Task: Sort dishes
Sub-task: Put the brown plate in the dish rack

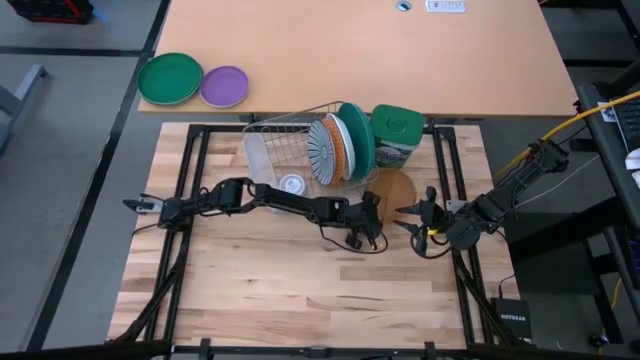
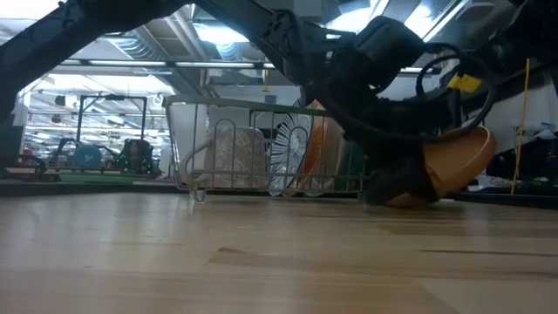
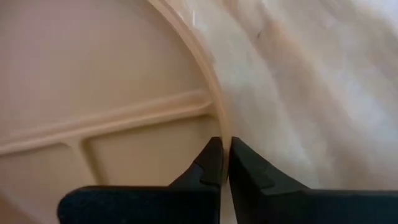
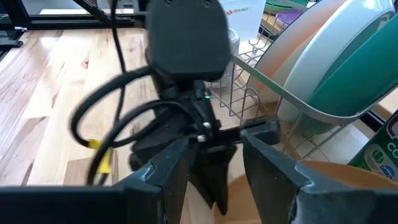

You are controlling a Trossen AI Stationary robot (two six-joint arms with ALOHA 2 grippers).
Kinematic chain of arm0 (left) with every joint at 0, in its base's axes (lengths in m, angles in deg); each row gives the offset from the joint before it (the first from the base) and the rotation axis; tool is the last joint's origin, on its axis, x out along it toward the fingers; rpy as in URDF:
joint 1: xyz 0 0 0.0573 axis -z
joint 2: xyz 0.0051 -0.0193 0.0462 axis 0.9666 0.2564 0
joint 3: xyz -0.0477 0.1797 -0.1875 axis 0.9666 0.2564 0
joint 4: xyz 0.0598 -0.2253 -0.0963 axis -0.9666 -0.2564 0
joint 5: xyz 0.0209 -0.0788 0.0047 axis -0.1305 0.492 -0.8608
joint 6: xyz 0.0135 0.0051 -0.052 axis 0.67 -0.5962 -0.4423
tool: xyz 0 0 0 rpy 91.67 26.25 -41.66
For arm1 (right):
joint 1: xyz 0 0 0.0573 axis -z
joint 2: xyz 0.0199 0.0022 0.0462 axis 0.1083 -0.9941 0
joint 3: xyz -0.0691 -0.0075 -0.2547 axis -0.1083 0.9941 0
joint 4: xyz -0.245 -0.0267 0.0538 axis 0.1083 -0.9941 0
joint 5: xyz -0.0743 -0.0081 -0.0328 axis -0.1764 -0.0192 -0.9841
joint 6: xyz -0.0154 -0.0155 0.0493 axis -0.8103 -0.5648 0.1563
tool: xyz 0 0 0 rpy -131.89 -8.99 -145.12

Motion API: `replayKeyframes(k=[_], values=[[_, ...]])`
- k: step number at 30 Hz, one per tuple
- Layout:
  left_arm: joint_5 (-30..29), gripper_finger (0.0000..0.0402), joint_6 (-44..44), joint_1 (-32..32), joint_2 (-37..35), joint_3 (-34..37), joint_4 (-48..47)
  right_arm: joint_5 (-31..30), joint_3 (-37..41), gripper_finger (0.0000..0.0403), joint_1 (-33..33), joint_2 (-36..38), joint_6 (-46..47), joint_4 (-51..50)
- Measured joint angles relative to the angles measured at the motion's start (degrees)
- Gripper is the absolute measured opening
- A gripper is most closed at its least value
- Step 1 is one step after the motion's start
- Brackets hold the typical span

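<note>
A wire dish rack (image 1: 285, 150) stands at the table's far middle. In it a teal-and-white striped plate (image 1: 322, 150), an orange plate (image 1: 341, 148), a white plate (image 1: 352, 145) and a large teal plate (image 1: 360, 135) stand on edge. A brown plate (image 1: 395, 186) is just in front of the rack and shows tilted in the low view (image 2: 458, 161). My left gripper (image 1: 371, 208) is shut on the brown plate's rim. My right gripper (image 1: 412, 214) is open and empty beside that plate, on its near right side; its fingers also show in the right wrist view (image 4: 214, 180). My left gripper pinches the brown plate's rim (image 3: 219, 121) between its two fingers (image 3: 208, 165), one on the ribbed underside and one on the other face. The plate is tilted, one side raised; whether its lower edge (image 2: 408, 200) rests on the table I cannot tell.
A green lidded canister (image 1: 398, 135) stands right of the rack. A bright-green plate (image 1: 170, 78) and a purple plate (image 1: 224, 86) lie on the tan table at the far left. A small white round thing (image 1: 291, 184) lies in the rack. Bare wood lies toward the near edge.
</note>
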Motion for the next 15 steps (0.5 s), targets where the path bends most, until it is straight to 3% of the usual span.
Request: replayKeyframes(k=[7, 15], values=[[3.4, 0.0003, -13.9, 2.1, -1.2, 0.1, 4.9, -2.1, -1.2, 0.0156, 0.0, 1.6, -0.6, -0.2], [9.3, 0.0002, -30.4, 3.9, -3.0, 0.1, 8.5, -2.6, -9.2, 0.0156, 0.0, 4.2, -11.4, -0.1]])
